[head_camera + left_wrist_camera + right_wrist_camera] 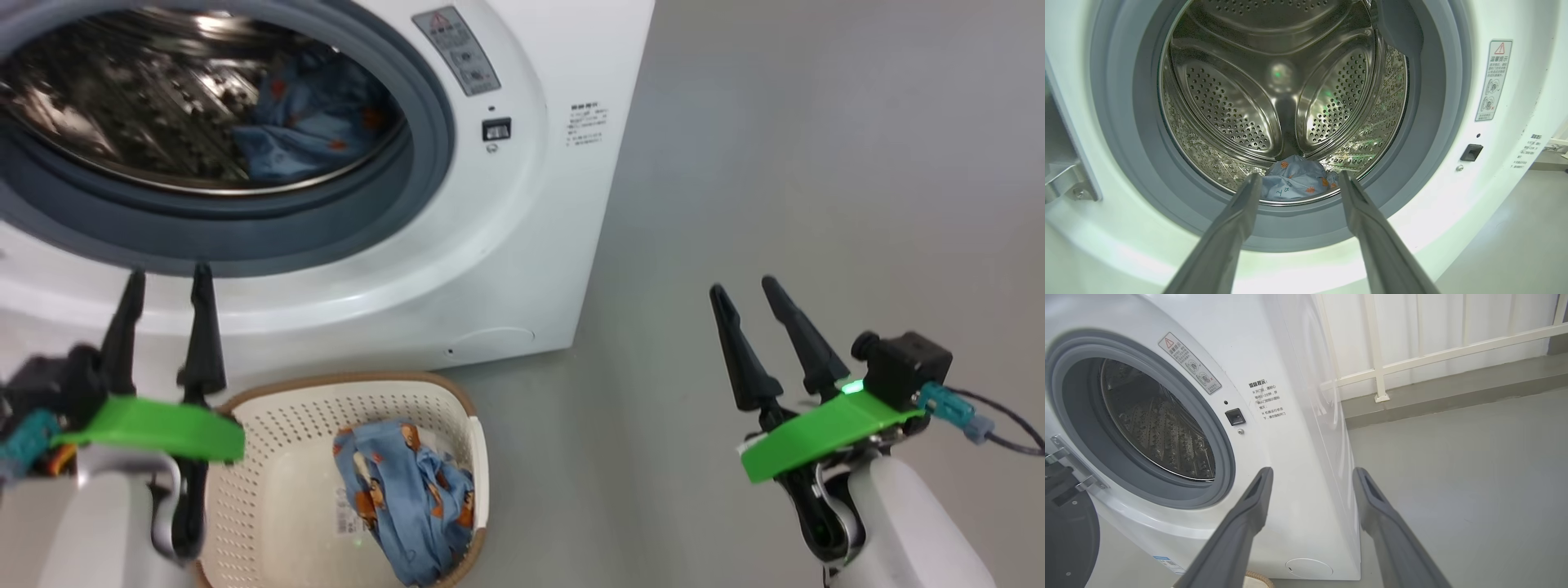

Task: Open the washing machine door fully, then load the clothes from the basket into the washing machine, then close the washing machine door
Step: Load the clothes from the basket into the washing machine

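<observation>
The white washing machine (522,245) stands open, its steel drum (1274,94) ringed by a grey gasket (433,122). One light blue printed garment (314,122) lies inside the drum, also seen at the drum's bottom as the garment (1296,181). Another blue garment (404,498) lies in the cream basket (286,457) on the floor before the washer. My left gripper (167,282) is open and empty, above the basket's left rim, pointing at the drum mouth. My right gripper (747,290) is open and empty over the floor, right of the washer. The door's dark edge (1069,539) shows at the left in the right wrist view.
Grey floor (816,163) stretches to the right of the washer. A white railing (1380,367) and a low step run behind it. The door hinge bracket (1065,183) sits at the opening's left; the latch slot (496,129) at its right.
</observation>
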Motion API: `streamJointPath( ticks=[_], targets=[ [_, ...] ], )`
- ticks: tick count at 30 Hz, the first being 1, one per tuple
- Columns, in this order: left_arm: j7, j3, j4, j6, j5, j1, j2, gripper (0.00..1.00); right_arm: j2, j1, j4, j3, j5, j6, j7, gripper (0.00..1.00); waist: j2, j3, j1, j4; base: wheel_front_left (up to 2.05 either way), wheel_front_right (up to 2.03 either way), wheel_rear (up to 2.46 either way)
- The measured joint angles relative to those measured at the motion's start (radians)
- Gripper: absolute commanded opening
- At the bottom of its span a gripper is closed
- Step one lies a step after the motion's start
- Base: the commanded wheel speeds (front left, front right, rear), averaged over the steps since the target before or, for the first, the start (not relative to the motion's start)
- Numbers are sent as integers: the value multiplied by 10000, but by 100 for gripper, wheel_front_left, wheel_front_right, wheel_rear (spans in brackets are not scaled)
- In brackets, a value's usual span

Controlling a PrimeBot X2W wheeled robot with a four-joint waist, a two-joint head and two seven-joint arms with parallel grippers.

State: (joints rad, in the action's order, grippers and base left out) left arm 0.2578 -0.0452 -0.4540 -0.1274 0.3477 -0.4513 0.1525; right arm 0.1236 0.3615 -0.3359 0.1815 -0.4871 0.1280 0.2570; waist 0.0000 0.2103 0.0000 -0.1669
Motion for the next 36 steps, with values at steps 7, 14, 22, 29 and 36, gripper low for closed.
streamJointPath(
  ticks=[7, 14, 22, 29, 36],
  targets=[
    [-4, 205, 1085, 0, -38, 1534, -240, 100, 163, -452, -54, -25, -17, 0, 0, 100, 0, -618, 0, 297, 0, 0, 0],
    [-12, 495, 2387, 13, -209, 2835, -476, 100, 301, -803, -35, -230, -77, 0, 0, 100, 0, -1082, -1, 621, 0, 0, 0],
    [-12, 554, 3068, 48, -242, 3762, -629, 100, 337, -1184, 27, -345, -75, -2, 0, 100, 0, -1409, 0, 904, 0, 0, 0],
    [-12, 477, 3450, 219, -462, 4258, -761, 100, 376, -1425, 119, -514, -67, 0, 0, 100, 0, -1599, 0, 977, 0, 0, 0],
    [-12, 481, 3643, 265, -462, 4485, -846, 100, 399, -1577, 188, -614, 25, 0, 0, 100, 0, -1676, 0, 1002, 0, 0, 0]
  ],
)
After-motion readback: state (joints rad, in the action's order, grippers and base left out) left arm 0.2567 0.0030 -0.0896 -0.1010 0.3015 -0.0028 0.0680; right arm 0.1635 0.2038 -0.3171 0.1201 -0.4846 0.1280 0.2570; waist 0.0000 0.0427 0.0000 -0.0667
